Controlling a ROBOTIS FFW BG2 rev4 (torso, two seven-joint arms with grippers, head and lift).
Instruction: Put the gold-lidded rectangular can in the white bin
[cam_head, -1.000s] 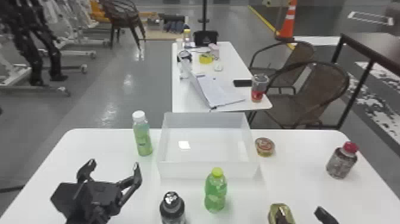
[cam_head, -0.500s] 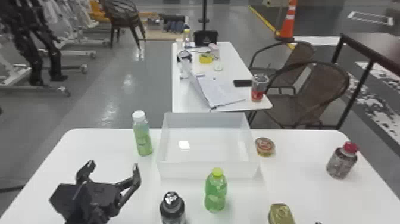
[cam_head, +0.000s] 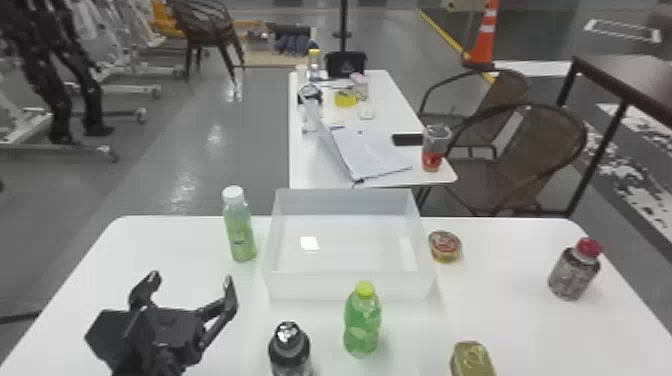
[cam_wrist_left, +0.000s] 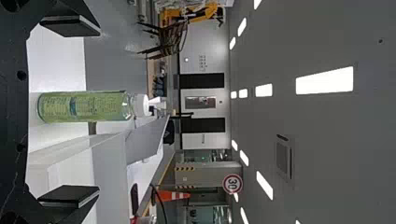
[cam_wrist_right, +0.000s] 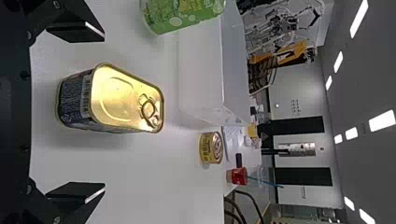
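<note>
The gold can (cam_wrist_right: 126, 98) sits flat, lid up, by the near edge of the table (cam_head: 505, 325), a bit right of the middle. To pick it up well, the right gripper (cam_wrist_right: 103, 112) should line up so one finger goes down each side of the can, then squeeze the sides evenly and keep off the ring on the lid. The dark bottle (cam_head: 290, 350) is by the near edge too, farther left. The green bottle (cam_head: 362, 322) stands in front of the bin (cam_head: 350, 286), so the can should go up high and pass to the right of it, then over the bin wall and down softly. If the can goes too low, it could bump the wall or knock the bottle over. The right gripper is wide open and holds nothing; the can shows between its fingers, and I see no touch. The left gripper (cam_head: 191, 278) waits over the table's left side, wide open and empty. The bin is by the middle of the far edge, with the round can (cam_head: 444, 246) just right of it.
</note>
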